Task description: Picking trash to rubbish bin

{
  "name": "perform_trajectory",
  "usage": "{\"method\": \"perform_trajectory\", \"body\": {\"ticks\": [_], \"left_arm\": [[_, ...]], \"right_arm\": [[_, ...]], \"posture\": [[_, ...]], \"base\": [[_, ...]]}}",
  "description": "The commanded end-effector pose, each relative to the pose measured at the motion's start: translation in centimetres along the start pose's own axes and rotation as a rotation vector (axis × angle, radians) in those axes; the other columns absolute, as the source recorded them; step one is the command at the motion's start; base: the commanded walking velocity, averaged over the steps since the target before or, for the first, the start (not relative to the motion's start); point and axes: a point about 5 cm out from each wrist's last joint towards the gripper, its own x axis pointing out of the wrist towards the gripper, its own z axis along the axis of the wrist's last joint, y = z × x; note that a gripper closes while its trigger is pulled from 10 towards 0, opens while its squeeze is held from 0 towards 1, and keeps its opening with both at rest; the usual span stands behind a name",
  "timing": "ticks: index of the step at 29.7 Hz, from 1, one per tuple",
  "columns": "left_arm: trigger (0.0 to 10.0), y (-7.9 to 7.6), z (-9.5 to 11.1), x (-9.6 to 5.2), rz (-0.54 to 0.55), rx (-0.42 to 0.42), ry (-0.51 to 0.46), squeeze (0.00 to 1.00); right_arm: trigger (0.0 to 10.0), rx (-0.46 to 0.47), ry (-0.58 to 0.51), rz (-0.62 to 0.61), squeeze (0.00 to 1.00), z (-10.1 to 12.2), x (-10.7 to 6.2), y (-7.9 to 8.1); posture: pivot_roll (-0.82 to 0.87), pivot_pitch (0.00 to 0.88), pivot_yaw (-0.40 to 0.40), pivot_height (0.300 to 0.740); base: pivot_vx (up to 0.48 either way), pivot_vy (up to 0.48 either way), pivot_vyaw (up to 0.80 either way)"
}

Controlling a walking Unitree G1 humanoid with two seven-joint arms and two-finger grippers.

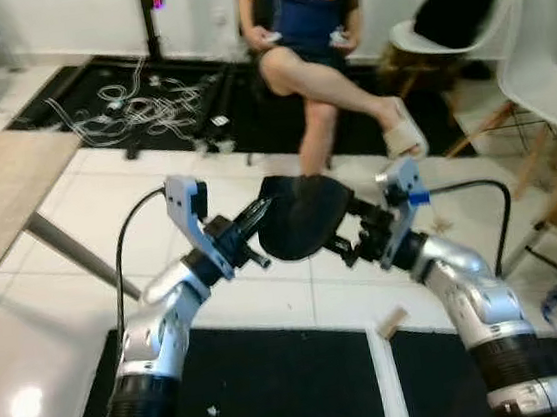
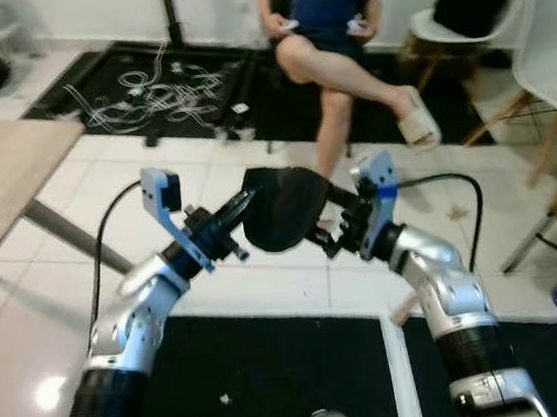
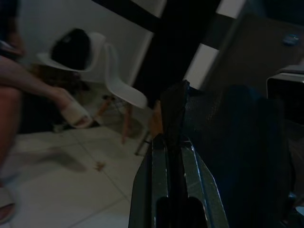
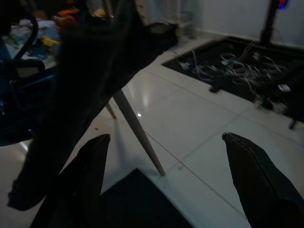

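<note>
Nearest the camera lies a black mat (image 1: 279, 390) on the floor, split by a white strip, with a small wooden block (image 1: 392, 322) resting at its far edge near the right arm. Above the mat both silver arms reach forward and inward and meet at a black bag (image 1: 300, 216) held up in the air between them.

The left gripper (image 1: 256, 214) is clamped on the bag's left edge; in the left wrist view its two fingers (image 3: 160, 166) lie pressed together with a fold of the dark material pinched between them. The right gripper (image 1: 345, 237) sits against the bag's right side. In the right wrist view its fingers (image 4: 95, 156) stand wide apart, with the bag hanging dark beside one of them; whether that finger touches the bag cannot be told.

Beyond the bag is white tiled floor (image 1: 107, 208). To the left a wooden table (image 1: 0, 190) with a slanted grey leg juts in. Straight ahead a person (image 1: 324, 32) sits with one leg crossed over the other, wearing a pale slipper (image 1: 403, 132). To the right stand white chairs (image 1: 534, 69), one carrying a black backpack (image 1: 456, 2). Farther back on the left, a tangle of white cables (image 1: 136, 109) lies on a dark rug.
</note>
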Motion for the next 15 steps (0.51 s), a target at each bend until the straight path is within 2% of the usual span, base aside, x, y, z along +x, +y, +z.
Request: {"method": "perform_trajectory", "body": {"ticks": [1, 15], "left_arm": [[10.0, 0.0, -0.3, -0.14, -0.001, -0.003, 0.011, 0.0], [10.0, 0.0, -0.26, -0.13, -0.001, -0.004, 0.007, 0.0]], "right_arm": [[10.0, 0.001, 0.011, -0.006, 0.0, -0.19, -0.22, -0.18], [10.0, -0.001, 0.012, -0.004, 0.0, -0.16, -0.22, -0.22]], "posture": [[-0.07, 0.0, -0.044, 0.74], [-0.07, 0.0, -0.045, 0.74]], "base": [[0.0, 0.0, -0.8], [0.0, 0.0, -0.8]]}}
